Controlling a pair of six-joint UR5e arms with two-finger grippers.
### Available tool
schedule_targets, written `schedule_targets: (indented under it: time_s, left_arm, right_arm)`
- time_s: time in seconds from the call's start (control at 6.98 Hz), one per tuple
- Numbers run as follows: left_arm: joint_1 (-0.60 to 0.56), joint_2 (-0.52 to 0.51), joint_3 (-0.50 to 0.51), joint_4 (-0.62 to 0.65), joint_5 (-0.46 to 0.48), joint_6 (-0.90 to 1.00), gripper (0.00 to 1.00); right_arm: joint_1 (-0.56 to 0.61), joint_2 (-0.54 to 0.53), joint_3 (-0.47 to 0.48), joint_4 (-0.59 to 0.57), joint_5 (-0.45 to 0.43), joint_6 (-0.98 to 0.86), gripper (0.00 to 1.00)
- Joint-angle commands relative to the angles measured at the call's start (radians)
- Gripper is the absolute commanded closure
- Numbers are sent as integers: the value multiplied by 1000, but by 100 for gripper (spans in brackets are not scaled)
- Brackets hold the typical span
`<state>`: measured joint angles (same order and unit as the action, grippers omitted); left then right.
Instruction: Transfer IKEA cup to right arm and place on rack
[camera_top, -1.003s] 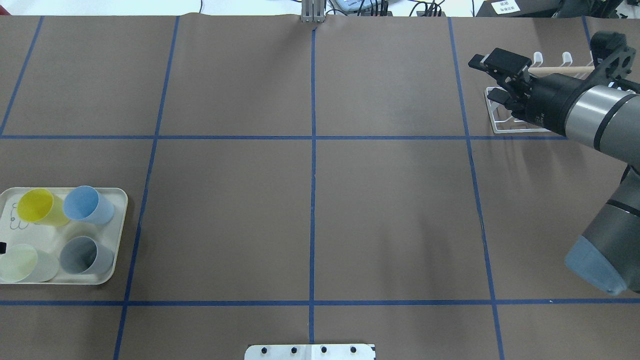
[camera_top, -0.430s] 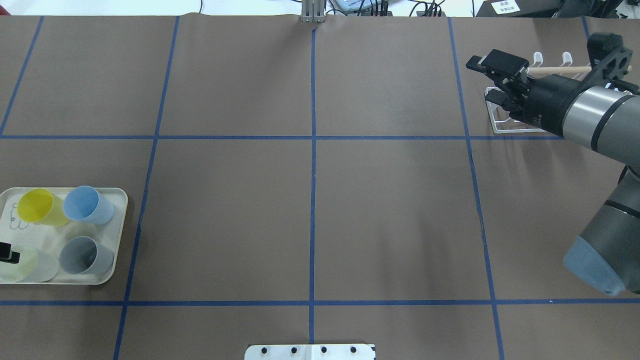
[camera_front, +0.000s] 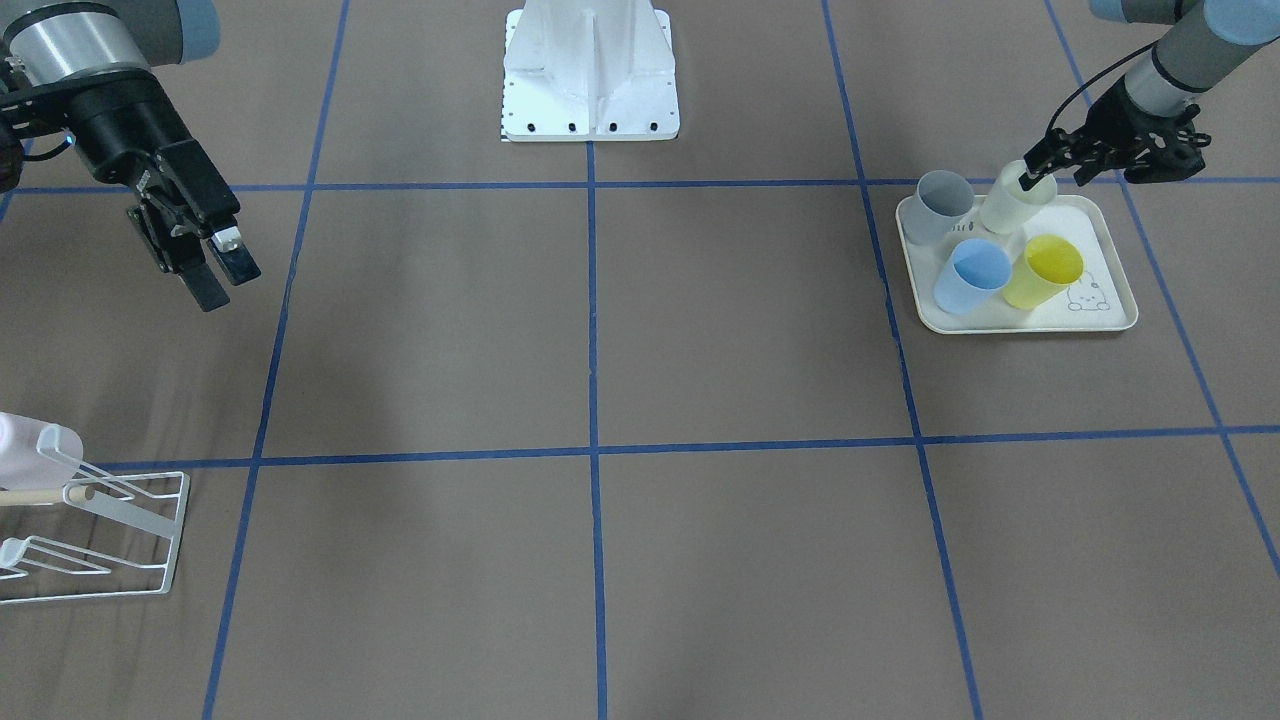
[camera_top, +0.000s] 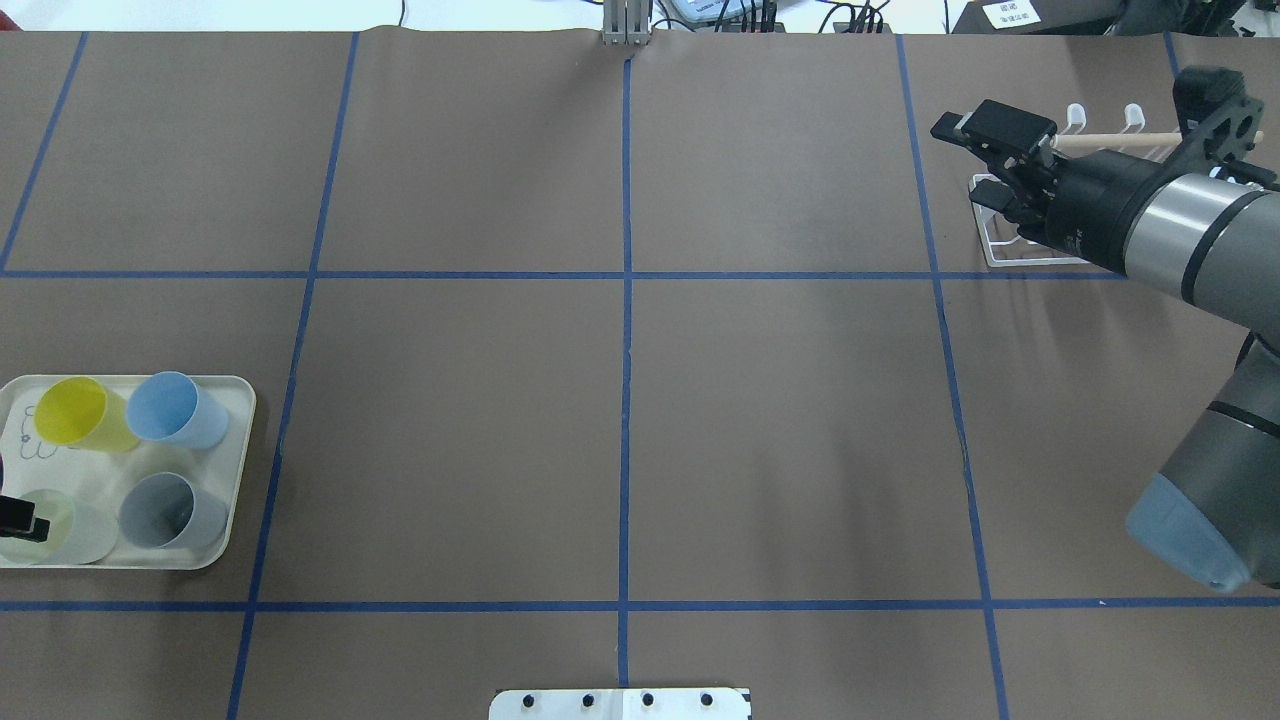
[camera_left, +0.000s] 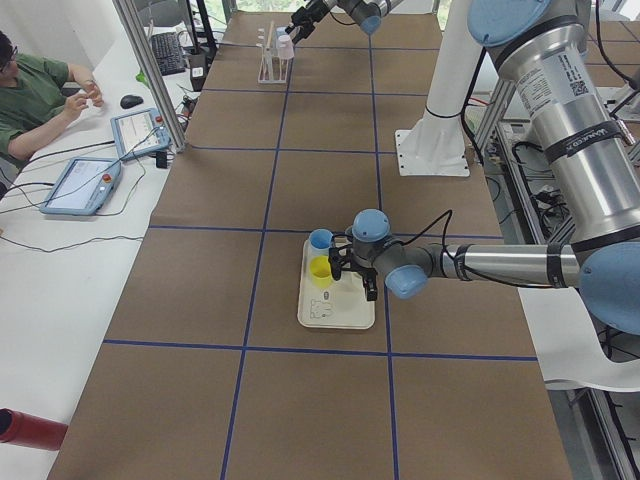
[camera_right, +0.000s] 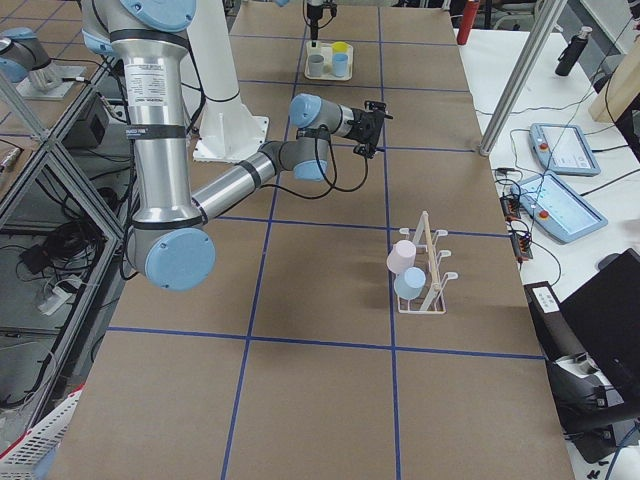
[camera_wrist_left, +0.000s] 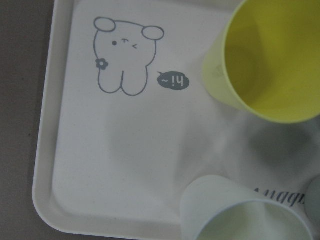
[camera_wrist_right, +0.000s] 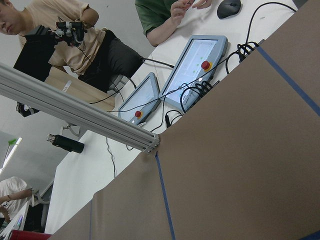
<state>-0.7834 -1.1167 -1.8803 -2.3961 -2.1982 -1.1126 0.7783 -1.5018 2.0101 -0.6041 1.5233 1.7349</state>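
Four cups on the tray, two on the rack

At the counter's (camera_top: 460, 420) left edge, the cream tray (camera_top: 100, 462) holds an empty yellow cup (camera_top: 72, 412), blue cup (camera_top: 165, 408), grey cup (camera_top: 165, 510) and pale green cup (camera_front: 1010, 208). The left pincer (camera_front: 1032, 172) is at the green rim; I cannot tell its grip. In the far right corner the rack (camera_right: 428, 262) carries a pink cup (camera_right: 402, 256) and a second blue cup (camera_right: 408, 283). The right pincer (camera_top: 978, 158) hangs wide, apart from it. Blue tape grids the brown paper. Beyond sits an operator (camera_left: 35, 90).

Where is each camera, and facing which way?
Front-facing: opposite robot, facing base; left gripper, right gripper.
Overhead: behind robot, looking down; right arm, rack.
Exterior left: table end; left arm nearest.
Exterior right: other end; right arm nearest.
Left wrist: down onto tray; no body.
Right wrist: outward toward operators; no body.
Tray shared: front-facing, overhead.
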Motion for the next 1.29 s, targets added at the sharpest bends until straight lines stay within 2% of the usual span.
schedule_targets:
  time_s: [0.0,0.29,0.43,0.57,1.0,1.15]
  left_arm:
    - [21,-6,1,0,0,0,45]
    - [20,-11,6,0,2,-1,90]
    - [15,-11,4,0,0,-1,100]
    - [4,-8,-3,2,-3,-3,100]
    - [-207,59,-60,0,-103,14,100]
    - [-232,89,-83,2,-103,39,100]
  right_arm:
    - [-1,0,-1,0,0,0,0]
    - [-1,0,-1,0,-2,0,0]
    - [-1,0,-1,0,-2,0,0]
    - [-1,0,-2,0,-2,0,0]
    - [-7,0,-2,0,-2,0,0]
    - [-17,0,-4,0,-2,0,0]
